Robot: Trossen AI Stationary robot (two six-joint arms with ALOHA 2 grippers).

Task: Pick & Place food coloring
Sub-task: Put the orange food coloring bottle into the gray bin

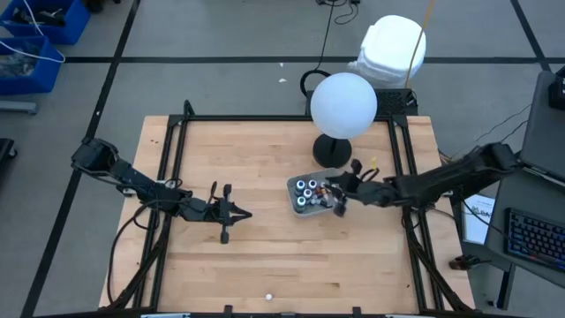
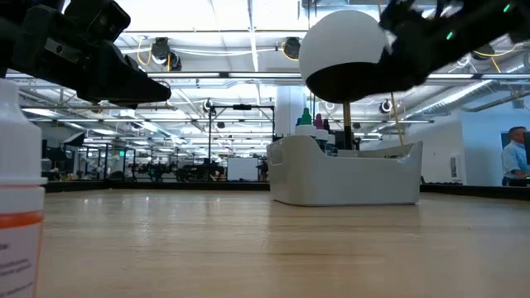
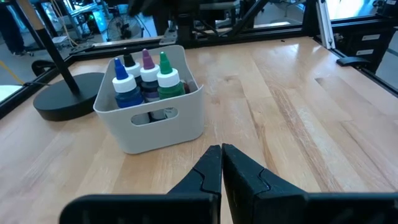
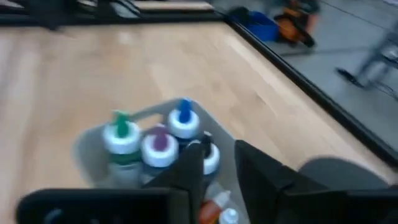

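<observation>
Grey bin (image 3: 149, 121), one, on the table (image 1: 265, 256) right of centre, beside the lamp base (image 1: 334, 148).

Food coloring bottles: four upright in the bin as the left wrist view shows them, tipped blue (image 3: 126, 87), black (image 3: 129, 61), purple (image 3: 148, 70) and green (image 3: 166, 78). The right wrist view adds an orange-tipped one (image 4: 211, 208) lying low in the bin; further bottles may sit beneath, not countable. One white-and-orange bottle (image 2: 21, 207) stands alone, close to the low camera.

Right gripper (image 4: 214, 165): directly over the bin's right edge, jaws a narrow gap apart, nothing seen pinched between them. Bottles lie just below and ahead of it, long axes vertical, so a straight descent onto a cap looks the likely approach.

Left gripper (image 3: 221, 165): fingers pressed together, empty, parked on the left half of the table, well apart from the bin. Right arm clearly nearer.
</observation>
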